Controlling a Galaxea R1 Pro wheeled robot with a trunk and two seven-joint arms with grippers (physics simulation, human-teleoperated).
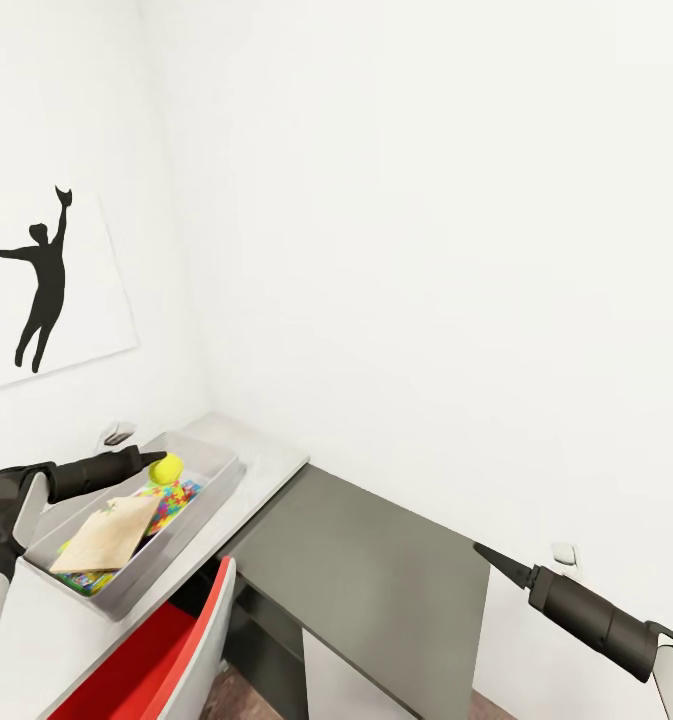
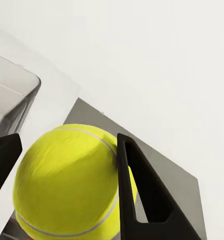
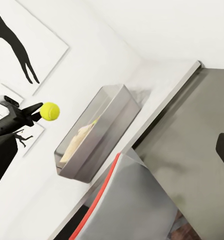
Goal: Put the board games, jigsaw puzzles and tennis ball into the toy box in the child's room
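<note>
My left gripper [image 1: 156, 462] is shut on the yellow-green tennis ball [image 1: 167, 467], holding it just above the far end of the pale grey toy box [image 1: 214, 482] on the light-grey table [image 1: 271, 458]. Up close, the tennis ball [image 2: 67, 185] sits between the two black fingers [image 2: 141, 195]. Inside the toy box lie a flat board game [image 1: 106, 530] with a pale brown face up and a jigsaw puzzle [image 1: 173, 497] beside it. My right gripper [image 1: 496, 560] hovers open over the lower dark grey shelf unit [image 1: 376, 580], holding nothing. From the right wrist, the tennis ball [image 3: 50, 111] hangs above the toy box [image 3: 99, 130].
A red-and-grey chair [image 1: 166, 650] stands against the table's front edge, below the toy box. A black silhouette picture [image 1: 41, 280] hangs on the left wall. White walls close the corner behind the table, with outlets [image 1: 566, 553] low down.
</note>
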